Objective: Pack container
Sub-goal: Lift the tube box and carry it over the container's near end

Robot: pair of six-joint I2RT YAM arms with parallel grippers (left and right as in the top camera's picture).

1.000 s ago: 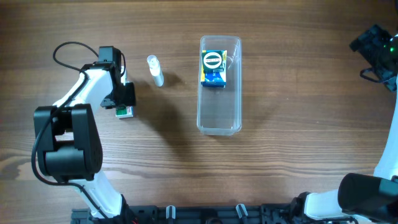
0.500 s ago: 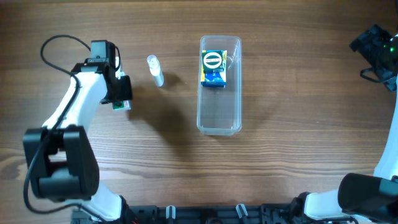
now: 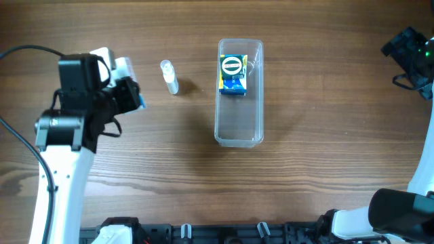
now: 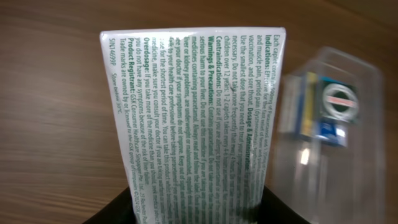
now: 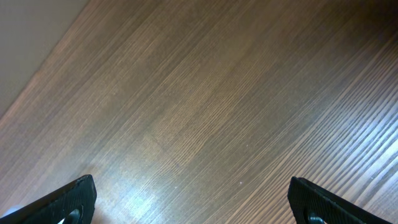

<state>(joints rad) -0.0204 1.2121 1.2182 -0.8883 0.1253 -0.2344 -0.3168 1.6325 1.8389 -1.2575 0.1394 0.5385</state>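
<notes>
Left gripper clamped on carton, held above the worktop, well left of the container; right gripper fingers apart, holding nothing.
Next, my read: carry carton over container's bare near half, align lengthwise, lower before release, and stay clear of the blue box at the far end. Carton is flat and white with dense green print, straight end away from gripper. Probably soft, so no harder squeeze.

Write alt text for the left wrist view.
A white carton with green small print, gripped by the left end effector, fills the frame. Behind it on the wood table, a clear container holds a blue box.
</notes>
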